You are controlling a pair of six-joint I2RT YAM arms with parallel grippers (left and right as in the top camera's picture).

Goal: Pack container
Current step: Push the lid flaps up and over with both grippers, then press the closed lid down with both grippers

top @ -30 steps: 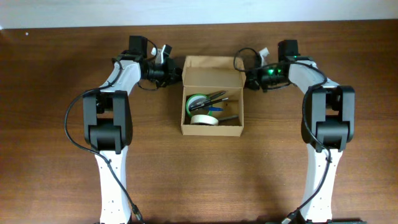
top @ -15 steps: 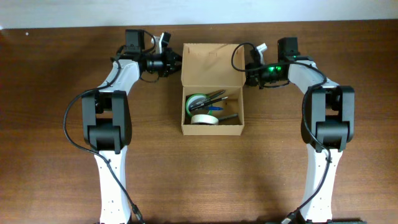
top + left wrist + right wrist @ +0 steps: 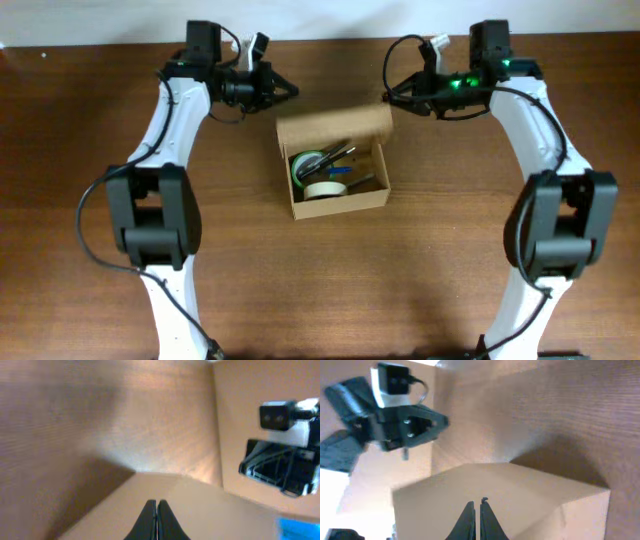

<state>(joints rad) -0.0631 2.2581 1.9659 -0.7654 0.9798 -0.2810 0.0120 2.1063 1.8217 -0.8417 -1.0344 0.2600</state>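
The container [image 3: 340, 200] is a tan cardboard box at the table's middle. It holds a green tape roll [image 3: 307, 163], a white tape roll [image 3: 322, 190] and dark pens [image 3: 346, 154]. Its flap lid [image 3: 335, 125] stands raised at the back edge of the opening. My left gripper [image 3: 287, 91] is shut at the lid's far left corner. My right gripper [image 3: 391, 98] is shut at the lid's far right corner. In the left wrist view the shut fingers [image 3: 157, 506] lie over the tan lid [image 3: 210, 510]. In the right wrist view the shut fingers [image 3: 476, 506] lie over the lid [image 3: 530, 495].
Brown wooden table [image 3: 90, 300] all round the box. A pale wall edge [image 3: 330, 20] runs along the back. Each wrist view shows the other arm opposite, the right arm [image 3: 285, 460] and the left arm [image 3: 390, 405].
Both grippers rose. The lid swung from lying open at the back to standing raised. The box turned slightly.
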